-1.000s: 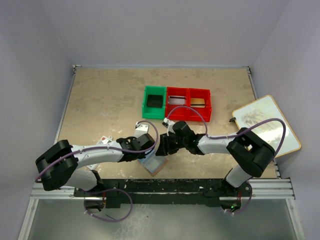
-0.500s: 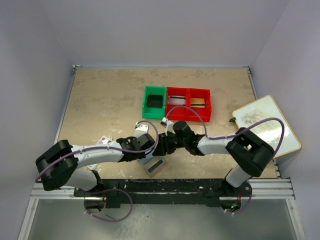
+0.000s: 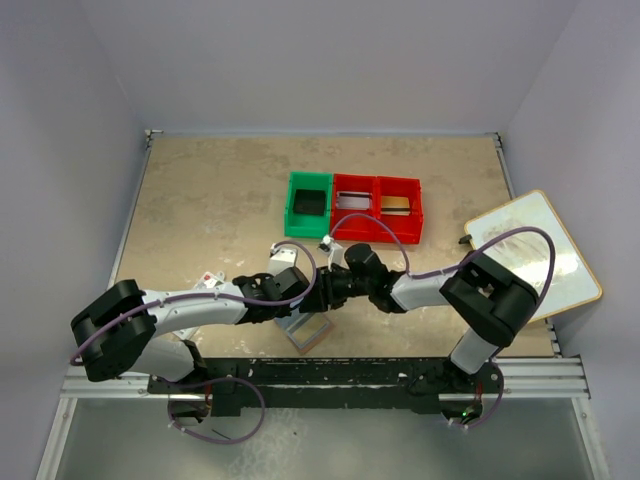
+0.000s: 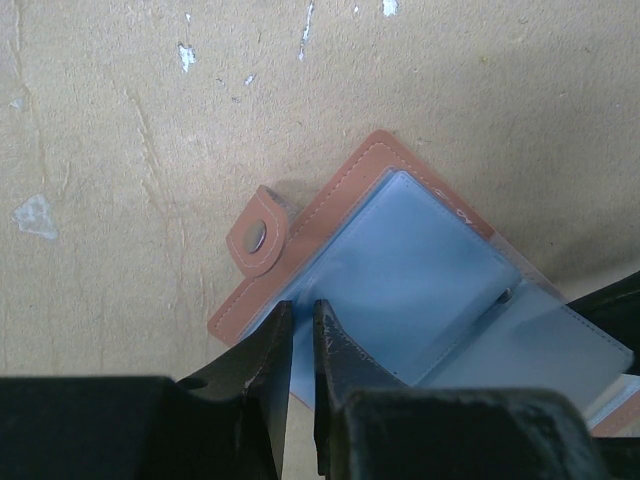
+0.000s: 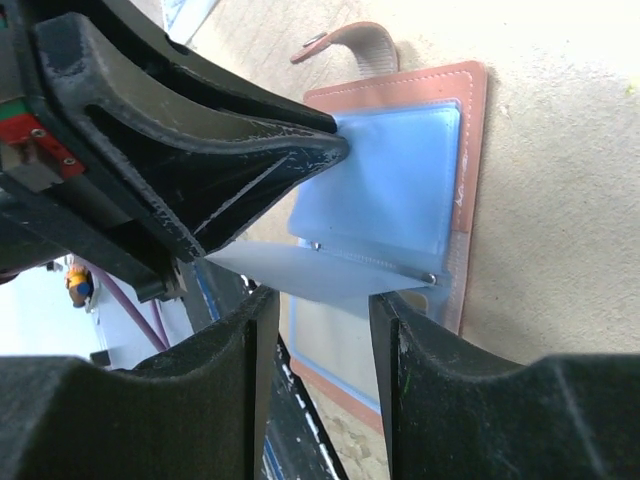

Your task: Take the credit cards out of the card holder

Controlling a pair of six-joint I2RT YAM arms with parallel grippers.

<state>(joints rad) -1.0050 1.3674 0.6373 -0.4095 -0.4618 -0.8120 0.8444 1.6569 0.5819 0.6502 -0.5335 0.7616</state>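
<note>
The card holder (image 4: pixel 330 205) lies open on the table near its front edge, with a brown stitched rim, blue-grey plastic sleeves and a snap tab (image 4: pixel 258 238). From above, the card holder (image 3: pixel 308 330) sits under both wrists. My left gripper (image 4: pixel 300 305) is shut on the near edge of a sleeve. The same left fingers (image 5: pixel 250 160) pin the upper sleeve in the right wrist view. My right gripper (image 5: pixel 315 300) stands open, with one raised sleeve leaf (image 5: pixel 330 272) just beyond its tips. No credit card shows clearly inside the sleeves.
A green bin (image 3: pixel 290 215) and two joined red bins (image 3: pixel 376 232) stand behind the grippers; the red ones hold a silvery and a tan flat card. A white board (image 3: pixel 530 250) lies at the right edge. A small white packet (image 3: pixel 208 279) lies by the left arm.
My right gripper has edged left toward the left gripper and narrowed slightly. The card holder has shifted a little under them. The left gripper stays shut.
</note>
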